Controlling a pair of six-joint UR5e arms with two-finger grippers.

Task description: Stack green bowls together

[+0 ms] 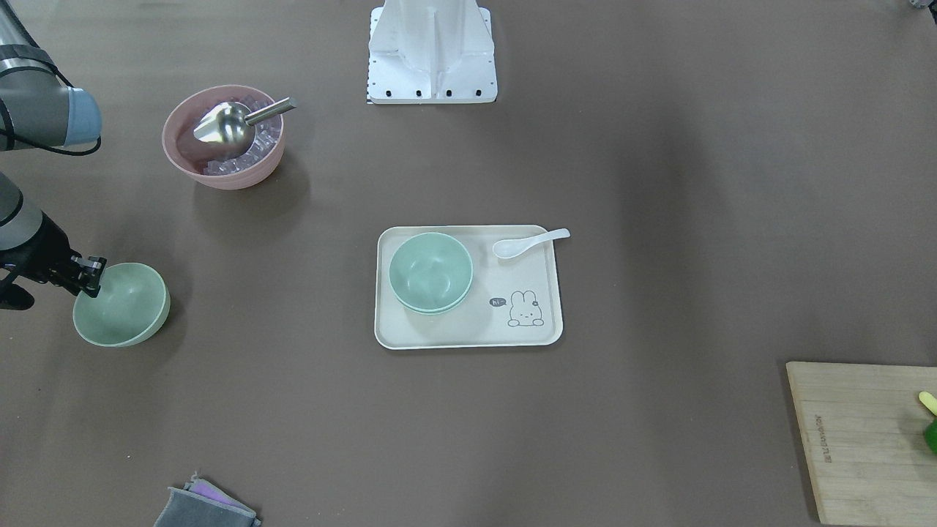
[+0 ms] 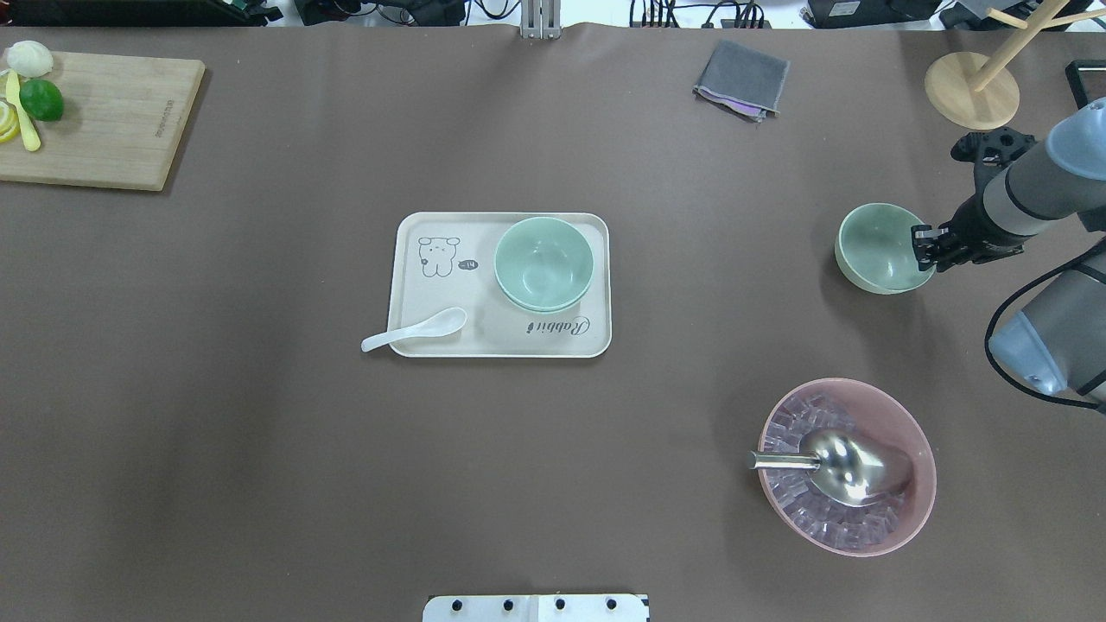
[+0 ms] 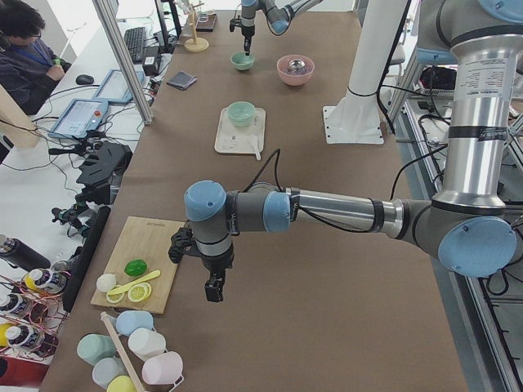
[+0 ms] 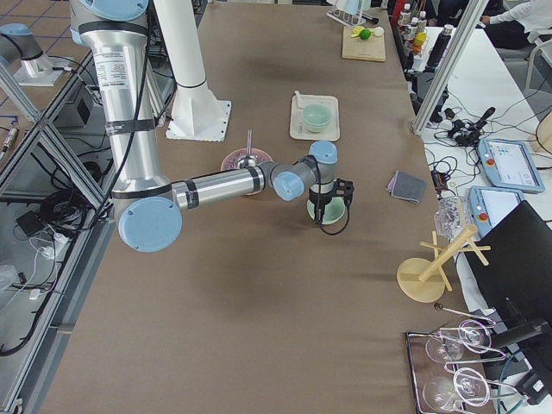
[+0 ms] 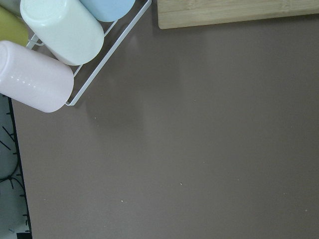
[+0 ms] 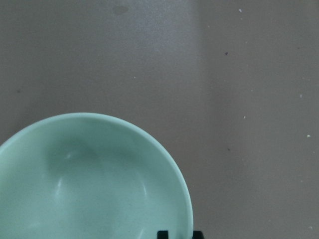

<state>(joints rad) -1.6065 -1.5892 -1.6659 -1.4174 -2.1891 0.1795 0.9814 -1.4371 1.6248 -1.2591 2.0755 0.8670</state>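
Observation:
Two green bowls [image 1: 430, 272] sit nested on the cream tray [image 1: 468, 329] at the table's middle; they also show in the overhead view [image 2: 544, 263]. A third green bowl [image 2: 877, 250] sits apart on the robot's right side, slightly tilted in the front-facing view [image 1: 121, 304]. My right gripper [image 2: 924, 246] is at that bowl's rim. In the right wrist view its fingertips [image 6: 162, 234] straddle the rim of the bowl [image 6: 89, 184], close together. My left gripper [image 3: 214, 292] hangs far off, over bare table near the cutting board; it is wide open.
A pink bowl [image 2: 924, 484] with ice and a metal scoop [image 2: 829, 462] stands near the right arm. A white spoon [image 2: 415, 331] lies on the tray's edge. A cutting board [image 2: 104, 121], grey cloth [image 2: 741, 79], wooden stand [image 2: 972, 91] and cups [image 5: 50, 50] sit at the edges.

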